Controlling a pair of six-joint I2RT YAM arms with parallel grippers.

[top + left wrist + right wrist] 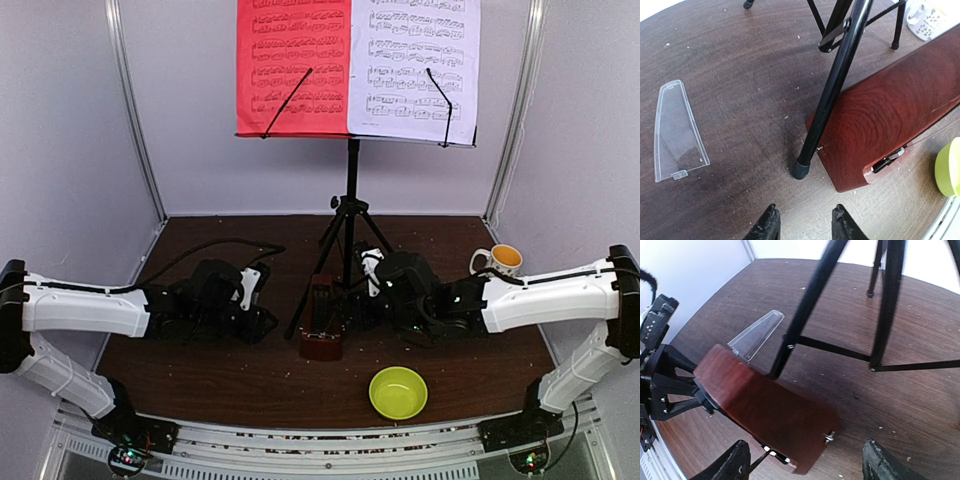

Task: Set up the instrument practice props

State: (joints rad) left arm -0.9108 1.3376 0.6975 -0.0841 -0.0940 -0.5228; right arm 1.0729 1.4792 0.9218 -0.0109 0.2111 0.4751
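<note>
The black music stand (352,190) rises at the back on tripod legs (832,90), with the red sheet (293,65) and the white sheet (415,65) clipped side by side on its desk. The brown metronome (321,328) rests on the table against a tripod leg and stands upright. Its clear cover (677,132) lies flat, apart from it. My right gripper (807,465) stands open, wide around the metronome's (770,410) near end without touching it. My left gripper (805,220) is open and empty, just short of the leg's foot (801,169).
A yellow-green bowl (398,392) sits near the front edge, right of centre. A patterned mug (497,262) stands at the back right beside my right arm. White walls close off three sides of the dark wooden table (220,385).
</note>
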